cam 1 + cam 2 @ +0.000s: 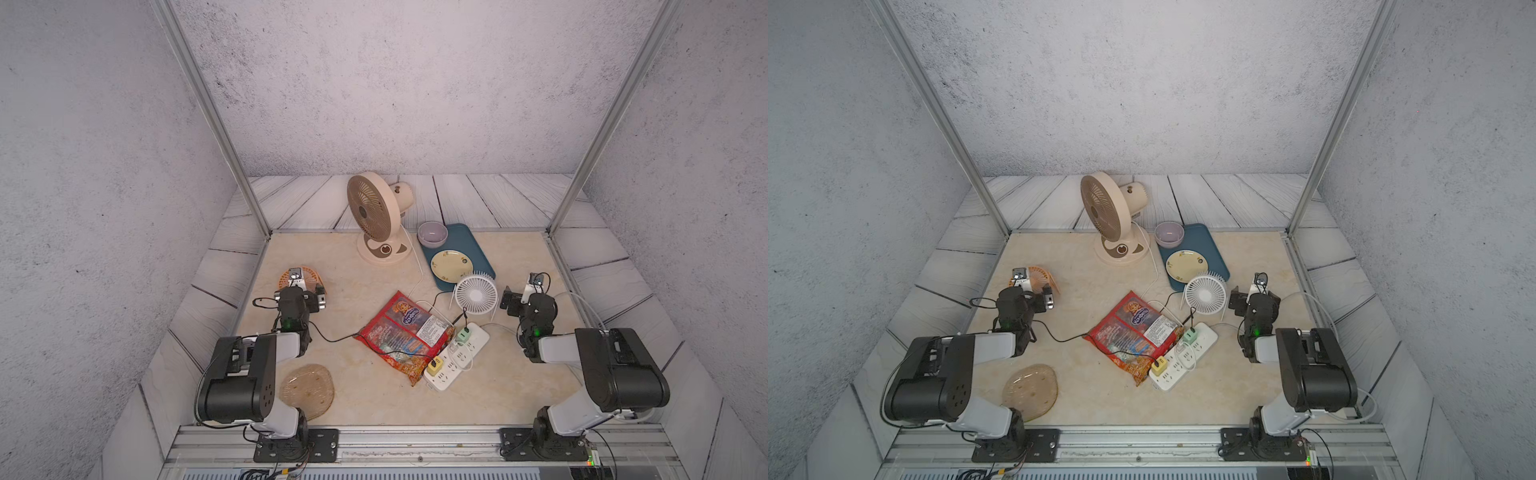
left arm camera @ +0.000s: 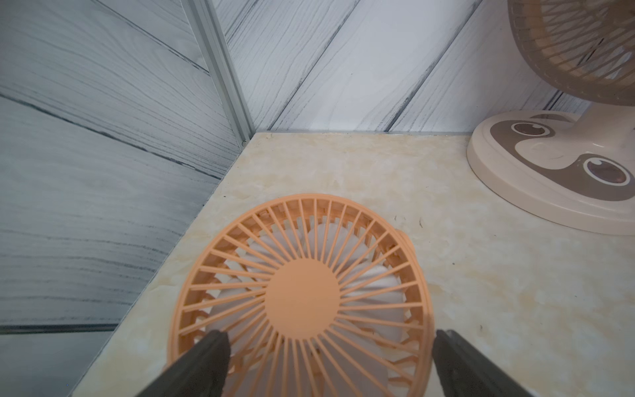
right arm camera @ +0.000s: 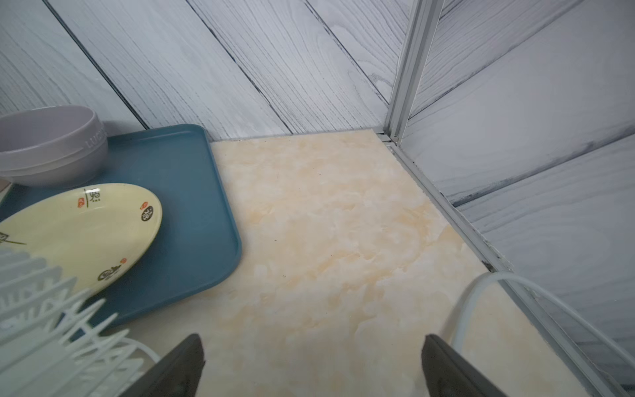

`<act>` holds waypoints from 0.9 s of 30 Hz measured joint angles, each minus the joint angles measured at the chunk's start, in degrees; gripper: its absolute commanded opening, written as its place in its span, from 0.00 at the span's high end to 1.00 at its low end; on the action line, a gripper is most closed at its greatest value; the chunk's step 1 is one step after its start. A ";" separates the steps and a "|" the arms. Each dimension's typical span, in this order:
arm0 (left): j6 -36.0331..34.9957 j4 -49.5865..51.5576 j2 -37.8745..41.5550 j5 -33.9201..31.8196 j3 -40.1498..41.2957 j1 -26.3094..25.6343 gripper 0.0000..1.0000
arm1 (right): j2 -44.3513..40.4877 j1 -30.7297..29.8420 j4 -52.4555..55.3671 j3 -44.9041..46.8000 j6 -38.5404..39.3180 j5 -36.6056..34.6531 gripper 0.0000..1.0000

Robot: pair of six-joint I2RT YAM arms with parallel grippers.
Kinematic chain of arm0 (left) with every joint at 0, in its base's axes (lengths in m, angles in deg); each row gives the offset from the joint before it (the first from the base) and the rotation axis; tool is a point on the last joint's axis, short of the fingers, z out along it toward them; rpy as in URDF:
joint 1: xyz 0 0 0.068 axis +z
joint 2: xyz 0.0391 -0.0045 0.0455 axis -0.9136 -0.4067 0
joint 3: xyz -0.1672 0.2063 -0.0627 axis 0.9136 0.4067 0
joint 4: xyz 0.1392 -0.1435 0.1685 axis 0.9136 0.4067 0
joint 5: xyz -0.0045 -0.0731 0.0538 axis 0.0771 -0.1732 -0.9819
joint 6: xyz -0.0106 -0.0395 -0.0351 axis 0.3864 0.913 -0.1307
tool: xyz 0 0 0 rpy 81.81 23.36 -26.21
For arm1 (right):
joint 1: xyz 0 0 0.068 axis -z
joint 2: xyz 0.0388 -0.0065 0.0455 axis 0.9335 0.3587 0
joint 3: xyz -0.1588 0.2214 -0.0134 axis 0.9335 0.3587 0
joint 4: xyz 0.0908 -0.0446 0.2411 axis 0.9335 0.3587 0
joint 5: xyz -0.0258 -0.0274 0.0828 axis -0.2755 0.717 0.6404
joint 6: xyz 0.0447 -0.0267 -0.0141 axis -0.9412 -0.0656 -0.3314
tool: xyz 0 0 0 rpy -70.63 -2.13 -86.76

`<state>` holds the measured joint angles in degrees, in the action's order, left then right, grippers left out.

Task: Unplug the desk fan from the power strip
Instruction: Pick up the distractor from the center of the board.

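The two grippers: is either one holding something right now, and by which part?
Nothing is held. The left gripper is open over the orange fan, not clamped on it; the right gripper is open above the table.

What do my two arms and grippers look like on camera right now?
The left arm and right arm both have bulky black joint housings joined by light grey links, thin black cables looping alongside, and a small green light near each wrist. The left gripper and right gripper have dark, tapered fingers.
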<state>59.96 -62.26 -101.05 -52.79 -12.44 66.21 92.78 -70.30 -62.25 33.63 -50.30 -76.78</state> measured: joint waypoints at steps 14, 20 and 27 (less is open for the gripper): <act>0.02 0.00 0.00 0.00 0.00 0.00 0.02 | 0.00 0.00 0.00 0.00 0.00 0.02 0.01; 0.35 13.38 2.32 0.20 -6.29 0.00 0.02 | -0.57 0.00 0.35 0.42 0.02 0.07 0.01; 5.81 35.32 9.73 1.53 -20.74 0.00 0.02 | -20.11 0.00 12.20 2.21 -1.38 -0.28 0.01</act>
<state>65.77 -26.93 -91.32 -51.26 -33.18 66.21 72.67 -70.30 -50.05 35.83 -51.68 -77.06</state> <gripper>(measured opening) 0.982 0.994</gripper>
